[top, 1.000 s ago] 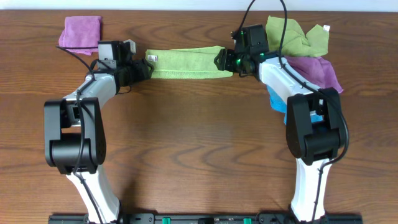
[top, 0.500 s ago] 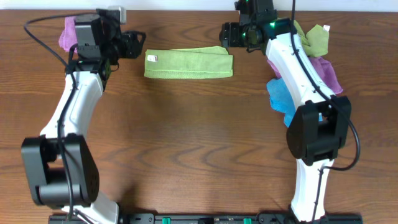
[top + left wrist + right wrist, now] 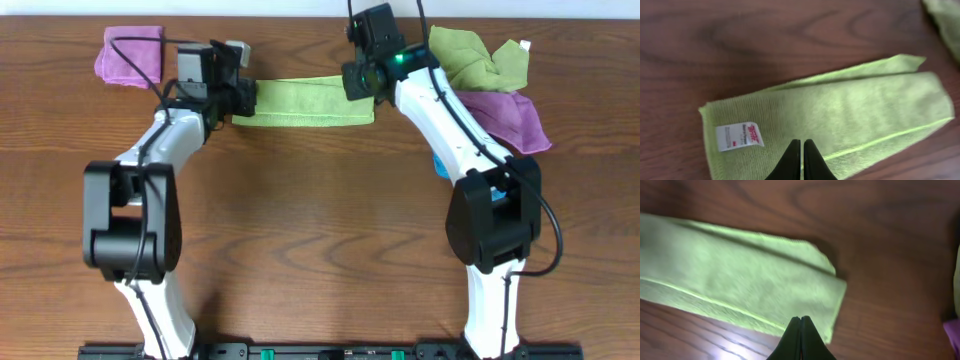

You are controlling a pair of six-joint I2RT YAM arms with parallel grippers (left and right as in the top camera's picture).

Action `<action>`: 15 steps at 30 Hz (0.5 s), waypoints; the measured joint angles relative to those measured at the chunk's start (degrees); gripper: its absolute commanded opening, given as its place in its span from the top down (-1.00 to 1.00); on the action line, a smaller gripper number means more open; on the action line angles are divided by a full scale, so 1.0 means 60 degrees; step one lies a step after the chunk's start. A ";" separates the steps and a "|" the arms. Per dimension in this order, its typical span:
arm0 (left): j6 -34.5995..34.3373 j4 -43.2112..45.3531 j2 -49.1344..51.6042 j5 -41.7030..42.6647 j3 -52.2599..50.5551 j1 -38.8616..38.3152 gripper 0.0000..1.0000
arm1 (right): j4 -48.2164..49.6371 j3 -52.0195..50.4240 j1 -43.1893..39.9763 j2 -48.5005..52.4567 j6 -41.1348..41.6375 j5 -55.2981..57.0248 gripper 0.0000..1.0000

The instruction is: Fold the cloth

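Note:
A light green cloth (image 3: 305,102) lies on the wooden table as a long folded strip with a white label at its left end. My left gripper (image 3: 245,97) hovers over that left end. In the left wrist view its fingers (image 3: 802,142) are shut above the cloth (image 3: 840,115), beside the label (image 3: 739,136), with nothing between them. My right gripper (image 3: 358,80) is over the strip's right end. In the right wrist view it (image 3: 800,319) is shut above the near edge of the cloth (image 3: 740,285), gripping nothing.
A folded purple cloth (image 3: 130,55) lies at the back left. At the back right is a crumpled green cloth (image 3: 480,55), a purple one (image 3: 510,115) and a blue one (image 3: 440,160) partly under the right arm.
Both arms had drawn back from the cloth with open jaws half a second ago. Now they are back over its two ends and both grippers have shut. The strip stays flat.

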 measured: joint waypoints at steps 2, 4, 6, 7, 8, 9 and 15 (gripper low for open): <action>0.0007 0.0164 0.0164 -0.0098 0.0000 -0.0051 0.89 | 0.0025 -0.0273 -0.0018 0.0007 -0.0011 0.0102 0.97; 0.0025 0.0219 0.0251 -0.0353 0.0000 -0.0127 0.89 | 0.0044 -0.0506 -0.0018 0.0036 -0.0018 0.0186 0.97; 0.0033 0.0211 0.0302 -0.0685 0.0000 -0.0215 0.89 | 0.0066 -0.0619 -0.0018 0.0055 -0.0025 0.0204 0.97; 0.0036 0.0200 0.0350 -0.0882 0.0000 -0.0270 0.89 | 0.0087 -0.0674 -0.0018 0.0066 -0.0033 0.0197 0.98; 0.0044 0.0193 0.0393 -0.1038 0.0000 -0.0324 0.89 | 0.0120 -0.0718 -0.0018 0.0069 -0.0036 0.0178 0.97; 0.0062 0.0175 0.0430 -0.1173 0.0000 -0.0368 0.89 | 0.0160 -0.0743 -0.0018 0.0073 -0.0036 0.0175 0.98; 0.0073 0.0168 0.0878 -0.2124 0.0000 -0.0685 0.89 | 0.0667 -0.1060 -0.0018 0.0073 -0.0036 0.0164 0.97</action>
